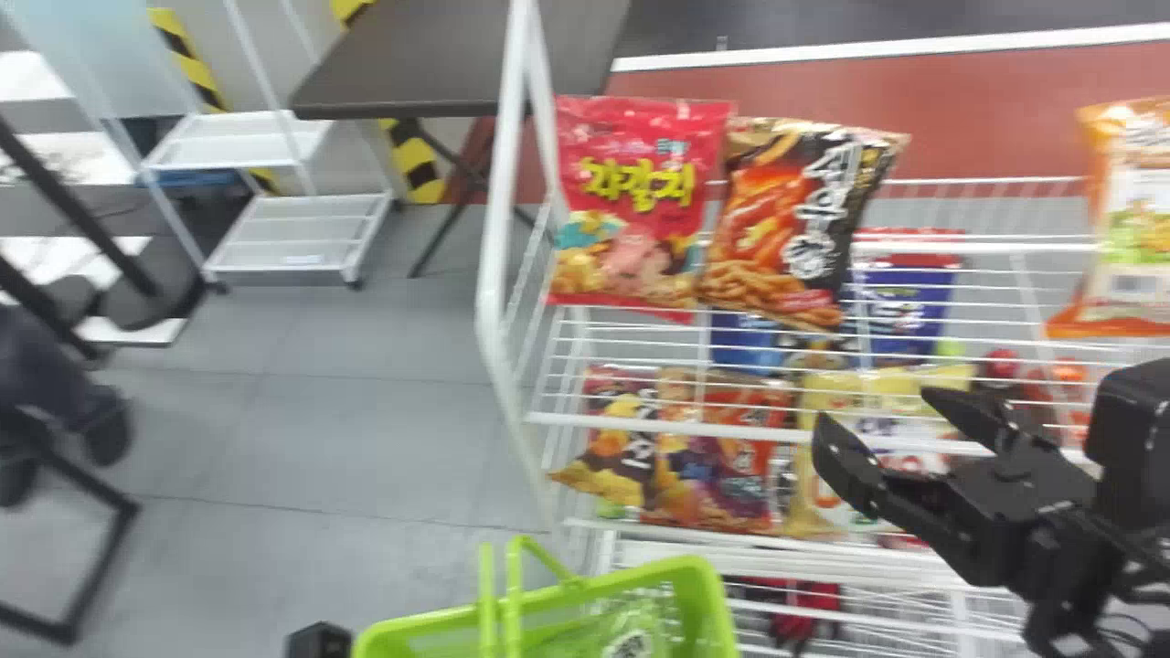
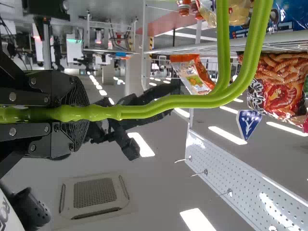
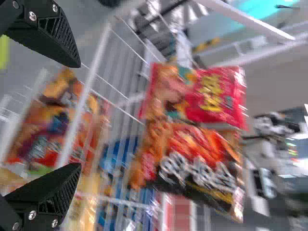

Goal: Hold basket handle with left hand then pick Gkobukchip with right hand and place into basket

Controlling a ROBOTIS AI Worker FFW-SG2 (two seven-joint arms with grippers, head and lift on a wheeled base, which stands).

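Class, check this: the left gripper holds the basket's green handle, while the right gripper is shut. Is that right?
Not quite: the right gripper stands wide open, as the right wrist view shows; the left gripper holds the green handle.

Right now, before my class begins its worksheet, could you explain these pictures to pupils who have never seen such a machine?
This is a robot with two arms. One picture looks forward and down from its head; the other two come from cameras on its wrists, the left one upside down and the right one turned sideways. Its left gripper is closed on the green handle of a basket, which has a package inside. Its right gripper is open and holds nothing. On the white wire rack are snack bags, including a red one and a black-and-orange one.
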